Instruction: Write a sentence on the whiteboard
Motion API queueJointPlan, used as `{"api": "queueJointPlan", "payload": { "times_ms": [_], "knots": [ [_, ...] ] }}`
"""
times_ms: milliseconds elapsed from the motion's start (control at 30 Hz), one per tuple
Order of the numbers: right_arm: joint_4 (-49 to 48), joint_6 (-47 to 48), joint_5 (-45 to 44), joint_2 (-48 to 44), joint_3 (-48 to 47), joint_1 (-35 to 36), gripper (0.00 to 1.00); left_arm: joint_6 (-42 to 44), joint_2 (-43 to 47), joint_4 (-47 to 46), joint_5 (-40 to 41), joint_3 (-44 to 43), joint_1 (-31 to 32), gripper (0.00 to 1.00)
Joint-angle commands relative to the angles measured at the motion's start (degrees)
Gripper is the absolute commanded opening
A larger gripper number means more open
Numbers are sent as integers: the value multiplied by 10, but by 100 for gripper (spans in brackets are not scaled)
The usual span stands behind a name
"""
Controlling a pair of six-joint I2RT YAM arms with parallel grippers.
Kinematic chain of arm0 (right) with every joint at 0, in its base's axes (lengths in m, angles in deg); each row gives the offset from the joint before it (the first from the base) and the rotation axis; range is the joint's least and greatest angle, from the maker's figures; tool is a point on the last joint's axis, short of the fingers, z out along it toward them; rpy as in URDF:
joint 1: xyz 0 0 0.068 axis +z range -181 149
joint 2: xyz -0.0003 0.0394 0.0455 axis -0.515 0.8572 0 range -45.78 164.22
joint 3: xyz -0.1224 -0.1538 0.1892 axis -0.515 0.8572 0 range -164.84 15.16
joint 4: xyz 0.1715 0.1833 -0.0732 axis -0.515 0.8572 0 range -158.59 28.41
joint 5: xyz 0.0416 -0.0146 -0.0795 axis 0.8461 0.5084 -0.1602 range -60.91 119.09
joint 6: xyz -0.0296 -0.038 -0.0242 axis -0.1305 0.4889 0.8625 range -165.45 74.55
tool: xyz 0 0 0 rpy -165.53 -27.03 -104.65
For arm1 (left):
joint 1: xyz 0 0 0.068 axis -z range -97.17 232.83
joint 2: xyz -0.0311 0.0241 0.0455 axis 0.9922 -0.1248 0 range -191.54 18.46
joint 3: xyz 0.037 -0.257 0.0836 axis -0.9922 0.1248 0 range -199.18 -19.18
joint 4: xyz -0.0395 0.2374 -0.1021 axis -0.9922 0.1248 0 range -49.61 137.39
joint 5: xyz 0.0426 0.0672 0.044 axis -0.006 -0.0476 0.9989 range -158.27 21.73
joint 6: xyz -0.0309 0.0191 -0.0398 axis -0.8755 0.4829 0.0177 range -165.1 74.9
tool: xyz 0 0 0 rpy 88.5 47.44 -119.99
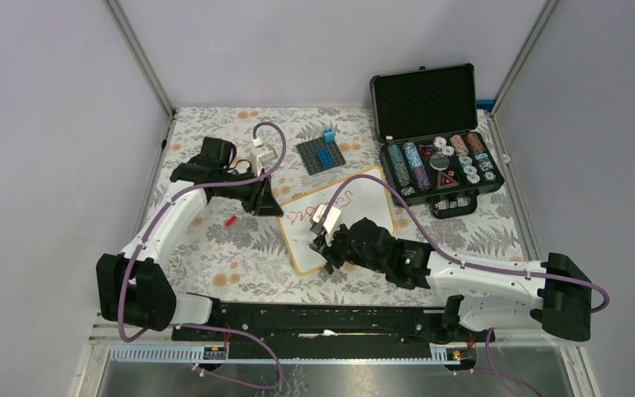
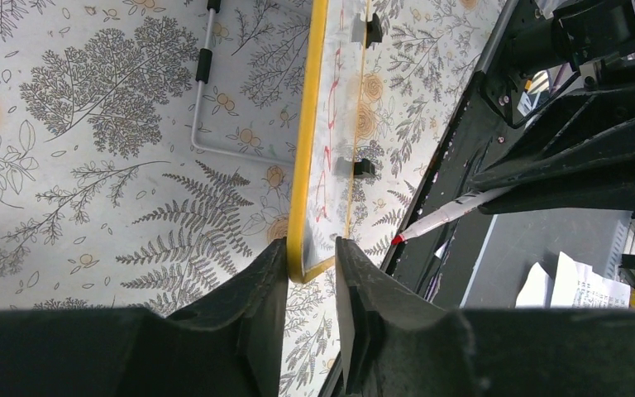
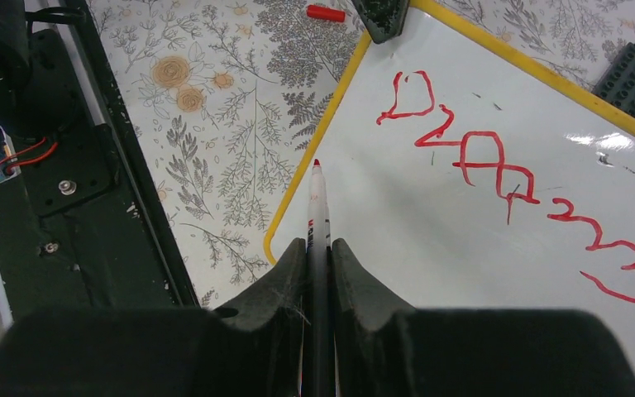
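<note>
The whiteboard (image 1: 302, 248), a small white rectangular board with a yellow-toned frame and rounded corners, is propped up and askew on the floral-printed tablecloth (image 1: 215, 248) at the middle of the overhead frame. Left of it, a small red cylindrical cap (image 1: 230, 221) is lying on the cloth. At the board's left corner the left gripper (image 2: 312, 248) is positioned with its black jaws standing apart, one on either side of the framed corner; whether the frame is being pressed cannot be told. The sentence (image 3: 504, 165), loose red marker handwriting, is running across the board from the upper middle to the right edge of the right wrist frame. At the lower middle of that frame the right gripper (image 3: 318, 244) is being held clamped on a white-barrelled, red-tipped marker (image 3: 317, 207), whose tip is pointing at bare board near the yellow edge, left of the writing; contact cannot be judged. Above the board a dark grey studded baseplate (image 1: 321, 155) carrying blue bricks is sitting, and at the upper right an open black case (image 1: 423, 101) filled with chips.
</note>
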Motion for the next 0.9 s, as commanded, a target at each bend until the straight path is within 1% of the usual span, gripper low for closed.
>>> {"api": "queueJointPlan", "payload": {
  "times_ms": [0, 100, 167, 267, 333, 467, 600, 700, 733, 767, 800, 833, 867],
  "knots": [
    [-54, 34, 16, 8, 5, 4, 0, 11, -6, -5, -24, -25, -3, 26],
    [-44, 46, 13, 11, 4, 4, 0, 12, -7, -4, -21, -28, -3, 19],
    [-35, 51, 11, 7, 6, 4, 0, 14, -8, -1, -22, -29, -2, 10],
    [-19, 52, 1, 6, 7, 3, 0, 13, -10, -1, -21, -31, -2, 0],
    [-19, 47, 1, 0, 15, 3, 0, 14, -11, -1, -16, -32, -2, 0],
    [-18, 43, 0, -12, 27, 0, 0, 22, -11, 7, 19, -40, -2, 0],
    [-15, 39, 3, -27, 32, -3, 0, 54, -18, 44, 66, -64, -2, 0],
    [-10, 36, 6, -41, 33, -3, 0, 59, -16, 51, 67, -64, -1, 0],
    [-8, 37, 7, -44, 32, -3, 0, 61, -17, 54, 60, -62, 2, 5],
    [-6, 36, 10, -48, 31, -3, 0, 60, -18, 56, 56, -62, 5, 19],
    [-4, 34, 13, -51, 31, -3, 0, 60, -17, 56, 48, -64, 5, 30],
    [-3, 32, 15, -55, 31, -3, 0, 58, -9, 45, 39, -63, 5, 38],
    [-3, 30, 15, -60, 30, -3, 0, 45, 4, 26, 40, -60, 5, 43]
  ]
}}
